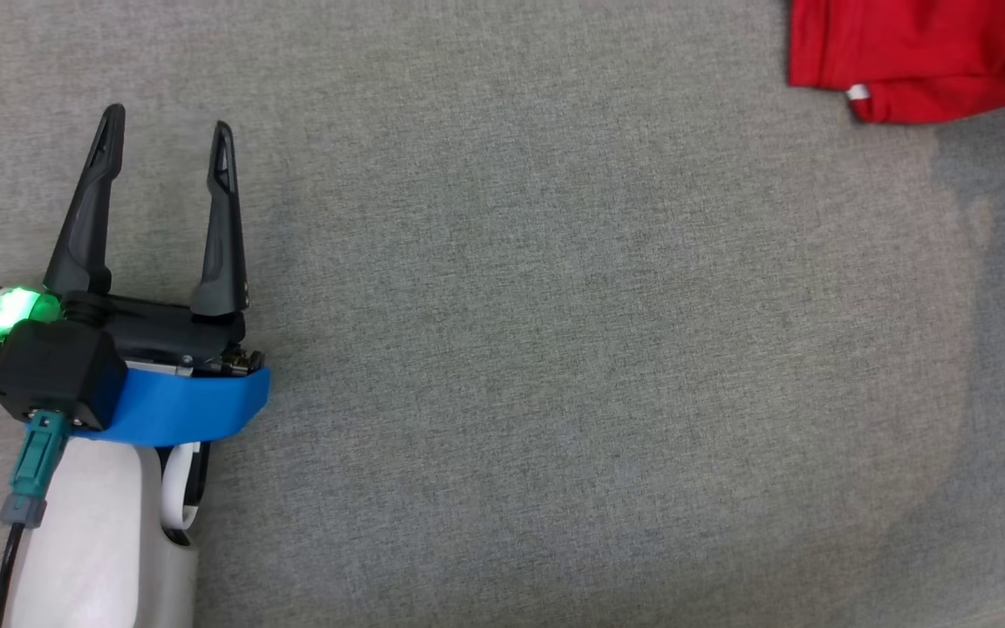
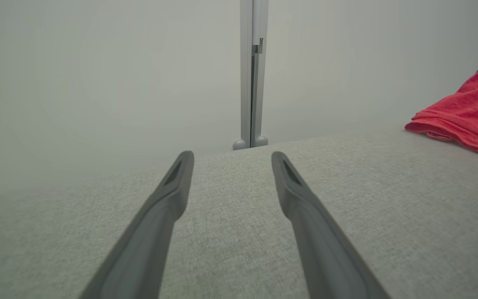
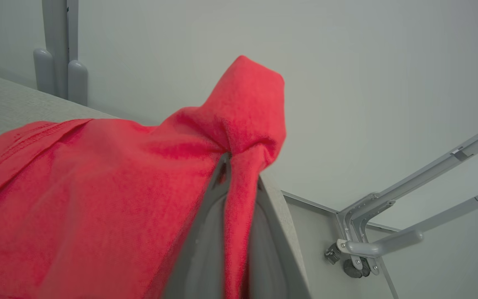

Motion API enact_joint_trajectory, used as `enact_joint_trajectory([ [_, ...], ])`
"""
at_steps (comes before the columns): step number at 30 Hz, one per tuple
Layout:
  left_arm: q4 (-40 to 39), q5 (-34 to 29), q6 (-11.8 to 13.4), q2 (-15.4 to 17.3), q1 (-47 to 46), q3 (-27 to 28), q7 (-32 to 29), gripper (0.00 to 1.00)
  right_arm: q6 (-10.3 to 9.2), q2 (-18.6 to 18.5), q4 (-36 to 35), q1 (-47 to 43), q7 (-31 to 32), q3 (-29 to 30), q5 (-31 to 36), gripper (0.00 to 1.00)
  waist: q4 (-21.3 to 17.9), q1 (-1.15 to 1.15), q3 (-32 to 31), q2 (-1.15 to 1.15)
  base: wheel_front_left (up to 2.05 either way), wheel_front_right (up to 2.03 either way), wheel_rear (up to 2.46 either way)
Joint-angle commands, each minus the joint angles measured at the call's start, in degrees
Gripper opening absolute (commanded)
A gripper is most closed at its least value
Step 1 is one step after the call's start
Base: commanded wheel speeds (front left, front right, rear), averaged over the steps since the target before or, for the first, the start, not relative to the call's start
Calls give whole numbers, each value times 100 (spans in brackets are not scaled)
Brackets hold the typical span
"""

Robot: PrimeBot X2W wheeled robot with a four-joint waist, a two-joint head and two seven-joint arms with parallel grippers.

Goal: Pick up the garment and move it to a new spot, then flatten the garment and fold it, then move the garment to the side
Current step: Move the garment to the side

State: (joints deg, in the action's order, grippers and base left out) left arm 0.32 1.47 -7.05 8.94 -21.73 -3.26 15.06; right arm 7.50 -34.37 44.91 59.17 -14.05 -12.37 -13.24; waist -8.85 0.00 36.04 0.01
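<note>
The garment [image 1: 921, 57] is red knit cloth lying at the far right corner of the grey table [image 1: 555, 349], cut off by the head view's edges. It also shows at the right edge of the left wrist view as a folded red hem [image 2: 467, 120]. My left gripper [image 1: 167, 118] hovers open over bare table at the left, far from the cloth, its fingers [image 2: 168, 199] spread with nothing between them. My right gripper [image 3: 239, 166] is shut on a bunched fold of the garment [image 3: 98, 199], which stands up in a peak above the fingertips and drapes to the left.
The table's far edge meets a pale wall with a grey vertical post [image 2: 253, 74]. In the right wrist view the table's corner drops off beside the gripper, with a grey metal frame and a caster [image 3: 355, 253] below.
</note>
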Motion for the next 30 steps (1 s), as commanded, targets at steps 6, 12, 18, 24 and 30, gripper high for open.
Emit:
enact_joint_trajectory([
  [6, -203, -27, -9, 92, -103, -31, 15, 100, -1, -170, 113, 373, 214, -113, 16, 0, -40, 0, 149, -1, 0, 0, 0],
  [12, -269, -1, 16, 120, -131, -31, 15, 100, -1, -217, 485, 747, 365, -200, 275, 29, 12, 0, 205, -1, 0, 0, 0],
  [18, -224, 44, 66, 102, -79, -26, 15, 100, 0, -138, 961, 991, 238, 33, 476, 100, 42, 0, 135, -1, 0, 0, 0],
  [24, -98, 122, 106, 33, 48, 17, 15, 100, -1, -43, 916, 694, -80, 318, 721, 100, 131, 0, -212, -1, 0, 0, 0],
  [30, 90, 224, 192, -40, 383, 177, 14, 100, 0, 392, 6, -92, -116, 617, 729, 100, 203, 0, -824, -1, 0, 0, 0],
])
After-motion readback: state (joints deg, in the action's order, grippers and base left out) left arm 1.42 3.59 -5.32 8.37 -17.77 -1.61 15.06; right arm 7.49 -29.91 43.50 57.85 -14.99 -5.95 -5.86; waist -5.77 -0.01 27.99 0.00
